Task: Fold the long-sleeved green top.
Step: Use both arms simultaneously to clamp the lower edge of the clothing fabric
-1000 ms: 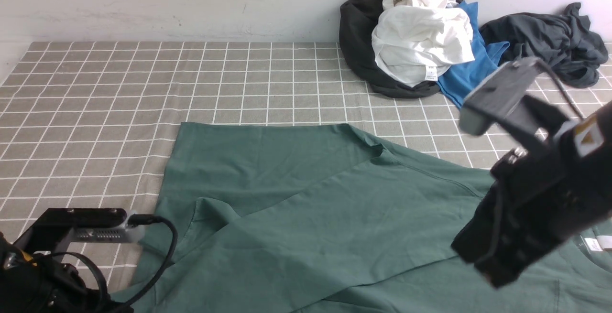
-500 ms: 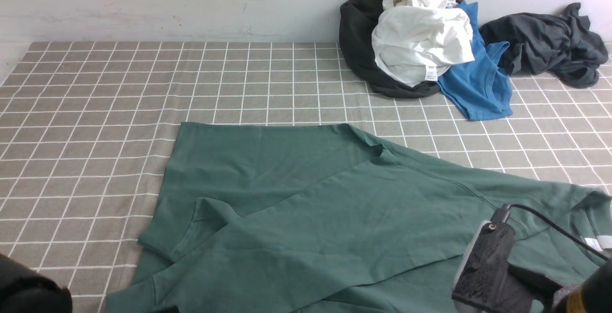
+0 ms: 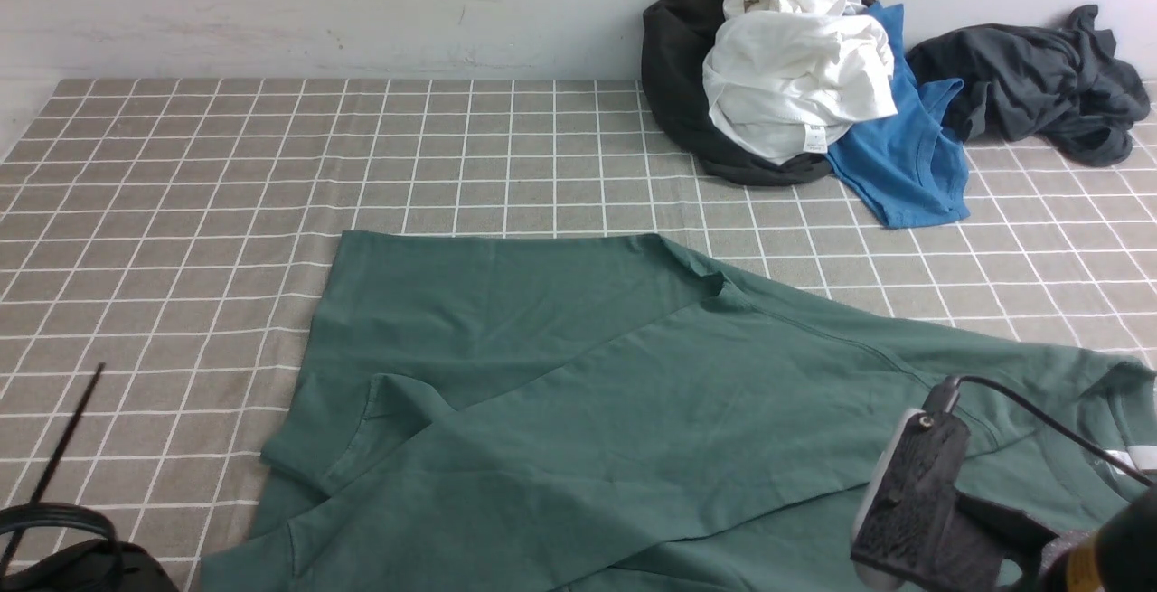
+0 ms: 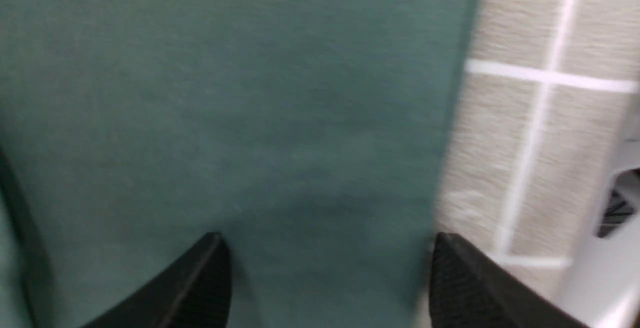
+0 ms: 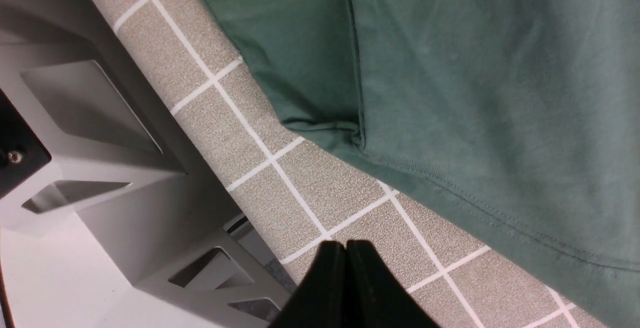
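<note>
The green long-sleeved top (image 3: 578, 393) lies flat across the middle and right of the checked tablecloth (image 3: 226, 167), with one part folded diagonally over the body and its white neck label (image 3: 1141, 458) at the right edge. In the blurred left wrist view my left gripper (image 4: 325, 268) is open just above the green top (image 4: 250, 117), near its edge, with nothing between the fingers. My right gripper (image 5: 346, 248) is shut and empty over bare tablecloth, beside the hem of the green top (image 5: 475, 67). The front view shows the right arm's wrist camera (image 3: 913, 502) and a bit of the left arm.
A heap of clothes sits at the back right against the wall: a black garment (image 3: 678, 77), white ones (image 3: 795, 77), a bright blue T-shirt (image 3: 895, 158) and a dark grey garment (image 3: 1039, 77). The robot's grey base (image 5: 100, 168) borders the table's near edge.
The right arm has dropped from mid-height at the right to the bottom right corner. The left arm has sunk almost out of the front view at bottom left, uncovering the sleeve there.
</note>
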`<control>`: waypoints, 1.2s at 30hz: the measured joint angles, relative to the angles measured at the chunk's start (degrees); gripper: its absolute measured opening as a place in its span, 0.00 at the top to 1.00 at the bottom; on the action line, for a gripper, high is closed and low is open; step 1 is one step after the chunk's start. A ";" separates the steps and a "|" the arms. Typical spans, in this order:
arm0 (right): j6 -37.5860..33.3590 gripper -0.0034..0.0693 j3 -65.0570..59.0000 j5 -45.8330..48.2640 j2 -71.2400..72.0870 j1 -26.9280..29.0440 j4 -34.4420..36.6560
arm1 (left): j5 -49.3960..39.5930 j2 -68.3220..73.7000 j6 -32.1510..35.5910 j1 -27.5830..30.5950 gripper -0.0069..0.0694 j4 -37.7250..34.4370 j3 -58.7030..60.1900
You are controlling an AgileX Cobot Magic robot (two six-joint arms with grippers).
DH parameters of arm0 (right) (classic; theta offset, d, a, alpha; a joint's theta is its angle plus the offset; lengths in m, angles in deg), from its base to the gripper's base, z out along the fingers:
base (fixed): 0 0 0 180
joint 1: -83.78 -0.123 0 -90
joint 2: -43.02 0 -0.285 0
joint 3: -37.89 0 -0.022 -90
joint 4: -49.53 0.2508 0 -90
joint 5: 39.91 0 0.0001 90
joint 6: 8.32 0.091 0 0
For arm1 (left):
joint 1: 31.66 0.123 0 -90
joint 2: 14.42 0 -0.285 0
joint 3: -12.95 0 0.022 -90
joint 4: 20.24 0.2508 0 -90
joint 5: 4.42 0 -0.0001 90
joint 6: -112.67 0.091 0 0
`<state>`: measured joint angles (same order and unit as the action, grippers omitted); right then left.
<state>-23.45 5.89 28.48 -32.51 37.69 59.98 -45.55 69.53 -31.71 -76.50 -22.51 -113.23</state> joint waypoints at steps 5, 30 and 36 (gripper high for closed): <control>-0.22 0.97 0.00 -0.50 0.00 0.00 -0.14 | -0.04 0.58 -0.41 -0.02 0.27 0.80 -0.37; -0.28 0.97 0.00 -1.39 0.00 0.00 -1.41 | 3.73 -0.14 -13.73 -0.02 0.75 4.32 -0.28; -0.66 0.95 0.00 -1.39 0.00 0.00 -7.28 | -2.40 -0.14 -13.73 -0.02 0.91 4.39 -3.12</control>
<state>-24.11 5.89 27.10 -32.51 37.69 52.70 -47.95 69.39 -45.44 -76.52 -18.13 -116.35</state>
